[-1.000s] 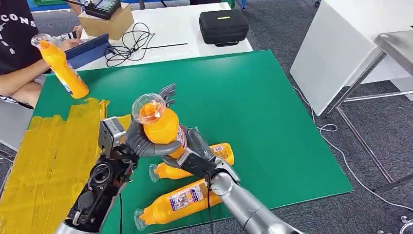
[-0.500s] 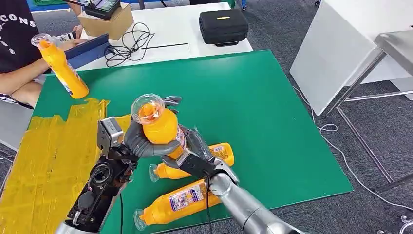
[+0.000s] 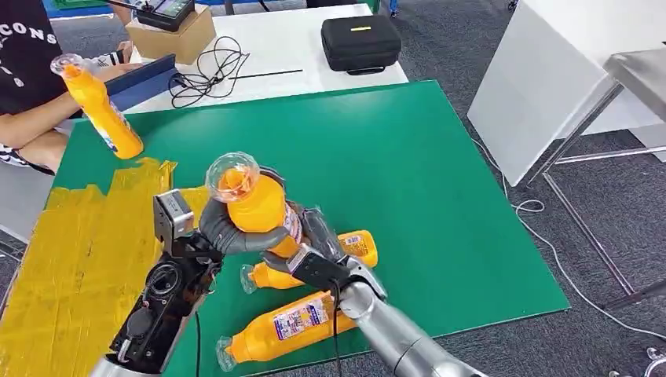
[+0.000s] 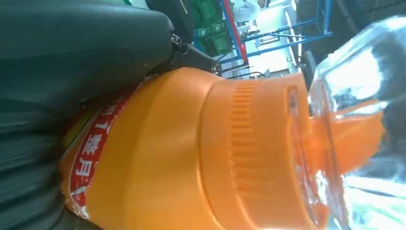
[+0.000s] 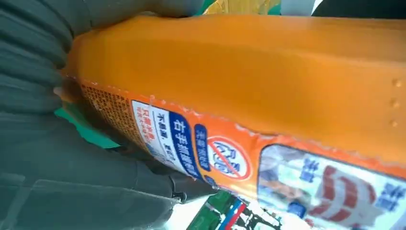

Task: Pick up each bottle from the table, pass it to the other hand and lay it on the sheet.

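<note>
An orange bottle (image 3: pixel 259 206) with a clear cap stands upright above the green mat (image 3: pixel 408 181), between both hands. My left hand (image 3: pixel 236 232) wraps its fingers around the upper body, where the left wrist view shows the orange shoulder (image 4: pixel 191 153) against the grey palm (image 4: pixel 72 57). My right hand (image 3: pixel 310 251) grips the lower, labelled part (image 5: pixel 268 86), its grey thumb (image 5: pixel 72 182) beside the label. Two more orange bottles lie on the mat, one (image 3: pixel 357 247) partly behind my right hand and one (image 3: pixel 287 323) near the front edge. The yellow sheet (image 3: pixel 71 259) lies at the left.
A person at the far left sits behind another orange bottle (image 3: pixel 102 110) standing upright on the mat's corner, forearm (image 3: pixel 31 126) resting there. Behind the mat, a white table carries a black case (image 3: pixel 360 41), a cardboard box (image 3: pixel 177 35) and a cable (image 3: pixel 208 71).
My left hand's fingers, spread behind the bottle a second ago, have closed around it. The bottle has shifted slightly left. The right hand has stayed on it.
</note>
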Robot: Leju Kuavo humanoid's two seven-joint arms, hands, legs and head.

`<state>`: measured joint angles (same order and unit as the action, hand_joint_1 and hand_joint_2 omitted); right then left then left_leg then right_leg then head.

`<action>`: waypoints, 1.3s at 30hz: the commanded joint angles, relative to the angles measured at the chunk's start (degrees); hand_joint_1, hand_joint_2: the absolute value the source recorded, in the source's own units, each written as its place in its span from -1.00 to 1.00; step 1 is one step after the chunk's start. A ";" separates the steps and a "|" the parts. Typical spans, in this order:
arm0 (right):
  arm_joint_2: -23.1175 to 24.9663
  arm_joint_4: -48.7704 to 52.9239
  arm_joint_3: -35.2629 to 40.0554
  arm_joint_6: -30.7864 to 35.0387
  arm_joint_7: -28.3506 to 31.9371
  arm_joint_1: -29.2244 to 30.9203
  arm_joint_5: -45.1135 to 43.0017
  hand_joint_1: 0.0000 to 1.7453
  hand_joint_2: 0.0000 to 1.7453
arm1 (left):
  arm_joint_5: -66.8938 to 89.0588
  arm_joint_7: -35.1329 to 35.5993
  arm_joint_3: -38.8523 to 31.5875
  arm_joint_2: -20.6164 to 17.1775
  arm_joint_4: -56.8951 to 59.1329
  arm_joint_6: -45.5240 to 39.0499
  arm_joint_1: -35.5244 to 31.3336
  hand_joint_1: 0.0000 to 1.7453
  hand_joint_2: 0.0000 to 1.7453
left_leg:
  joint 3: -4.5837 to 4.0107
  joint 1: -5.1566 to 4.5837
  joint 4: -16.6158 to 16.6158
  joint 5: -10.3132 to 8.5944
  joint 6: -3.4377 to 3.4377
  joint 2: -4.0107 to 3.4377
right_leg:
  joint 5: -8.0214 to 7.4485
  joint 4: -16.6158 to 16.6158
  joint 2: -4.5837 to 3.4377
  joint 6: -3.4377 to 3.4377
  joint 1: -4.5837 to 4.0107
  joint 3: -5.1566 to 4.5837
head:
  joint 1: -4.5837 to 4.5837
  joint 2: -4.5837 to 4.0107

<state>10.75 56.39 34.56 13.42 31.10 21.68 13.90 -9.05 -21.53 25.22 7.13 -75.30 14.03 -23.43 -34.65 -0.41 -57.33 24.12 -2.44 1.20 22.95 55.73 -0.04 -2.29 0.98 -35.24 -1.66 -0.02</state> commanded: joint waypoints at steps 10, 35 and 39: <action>-11.42 30.20 -5.86 12.16 -5.81 -10.32 20.66 -1.00 1.00 | 33.59 1.75 -13.55 -4.78 -4.85 -20.99 -6.28 1.00 1.00 | 0.07 0.12 -0.13 0.13 0.17 -0.11 | 0.08 0.08 -0.02 0.13 -0.14 0.04 | 0.02 0.00; -14.24 41.31 -12.48 14.85 -6.02 -15.17 22.57 -1.00 1.00 | 66.91 13.16 -14.82 -10.01 3.43 -35.54 -12.91 1.00 1.00 | 0.17 0.12 -0.09 0.14 0.16 -0.09 | 0.10 0.01 0.00 0.11 -0.13 0.18 | 0.00 0.00; -16.03 42.73 -14.44 16.24 -7.81 -14.92 23.71 -1.00 1.00 | 82.85 17.81 -10.34 -11.37 12.59 -31.05 -16.85 1.00 1.00 | 0.08 0.05 -0.04 0.04 0.10 0.02 | 0.06 0.02 0.08 0.07 -0.05 0.08 | 0.00 0.00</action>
<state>-2.65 98.14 23.04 27.78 25.05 5.66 36.24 55.99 -9.76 9.44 -1.40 -76.52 -20.41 -32.79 -34.65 -0.40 -57.33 24.11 -2.42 1.17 22.94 55.73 -0.07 -2.28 0.98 -35.28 -1.66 -0.02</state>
